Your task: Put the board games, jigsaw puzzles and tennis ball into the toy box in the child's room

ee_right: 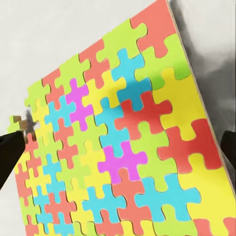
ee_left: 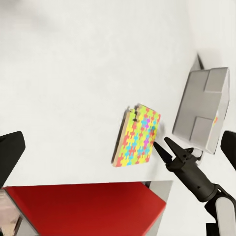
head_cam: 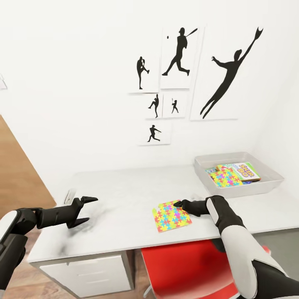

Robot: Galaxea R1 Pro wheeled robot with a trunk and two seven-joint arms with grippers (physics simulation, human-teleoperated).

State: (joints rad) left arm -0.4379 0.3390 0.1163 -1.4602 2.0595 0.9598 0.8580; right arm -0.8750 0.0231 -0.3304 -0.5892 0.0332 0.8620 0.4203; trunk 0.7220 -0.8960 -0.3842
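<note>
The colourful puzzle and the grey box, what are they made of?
The jigsaw puzzle looks like thin cardboard or wood: a pale tan edge shows under its matte printed top in the right wrist view. The toy box looks like smooth moulded plastic, plain light grey with sloping walls. These are simulator renders, so both are guesses.

White wall (head_cam: 83,83), 6 silhouette pictures (head_cam: 226,74) (black), red chair (head_cam: 182,270).

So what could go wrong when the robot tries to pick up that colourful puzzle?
The jigsaw puzzle lies flat on the table near its front edge, above the red chair. The right gripper is open at the puzzle's right edge, so a thin flat square may be hard to pinch and could slide off instead. The toy box already holds a puzzle and game boxes, so this one may land crooked.
</note>
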